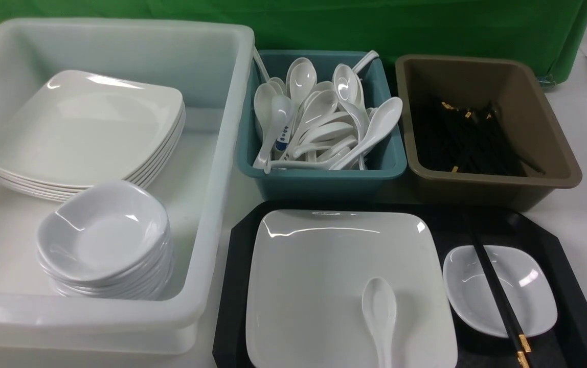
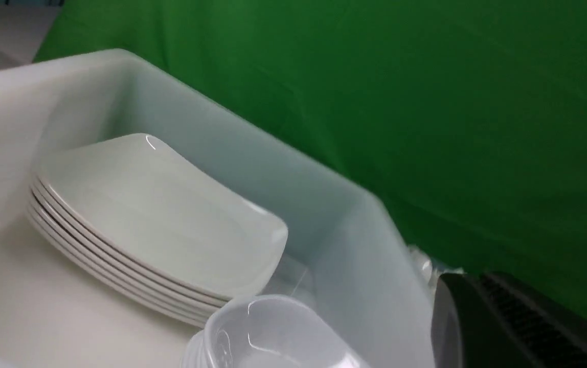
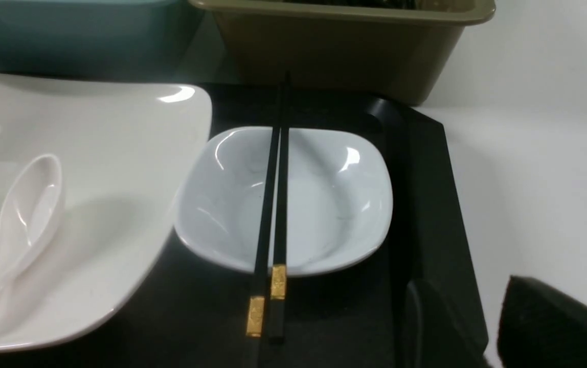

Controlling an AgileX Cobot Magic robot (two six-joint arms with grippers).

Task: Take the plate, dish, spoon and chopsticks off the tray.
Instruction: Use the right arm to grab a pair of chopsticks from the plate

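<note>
Tray (image 1: 232,286): one, black, lower frame.
Plate (image 1: 324,266): one, lower centre on the tray; one spoon (image 1: 379,312) lying in it.
Dish (image 1: 528,291): one, lower right, just beside plate; one chopstick pair (image 1: 498,301) across its rims.
Room: bare tray strip right of dish.
Left gripper (image 2: 508,317): fingers together, by the white tub (image 1: 211,204).
Right gripper (image 3: 554,327): barely showing, part open.

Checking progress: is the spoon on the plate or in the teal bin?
On the plate: the spoon lies bowl-up in its well.
</note>
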